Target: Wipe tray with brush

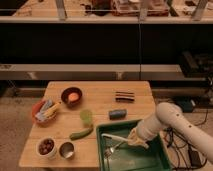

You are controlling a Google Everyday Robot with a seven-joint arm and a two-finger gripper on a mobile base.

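Tray (150, 161) sits at 5 o'clock corner of wooden table (102, 102). Gripper (134, 139) low over tray's 12 o'clock half, arm (172, 122) entering from 3 o'clock. Fingers clenched on one end of brush (116, 137). Brush lies almost level and points toward 9 o'clock, its far end near tray's 10 o'clock corner. Blue object (118, 114) just outside tray rim at 12 o'clock. Green cup (86, 116) and green vegetable (81, 133) off tray's 10 o'clock side.

The desk (100, 91) carries a dark bowl (71, 96), red basket (44, 112), green cup (86, 116), cucumber (81, 133), white bowl (46, 146), metal cup (66, 150), blue packet (118, 114) and dark bar (125, 96); the gripper (132, 139) hangs right of the cucumber.
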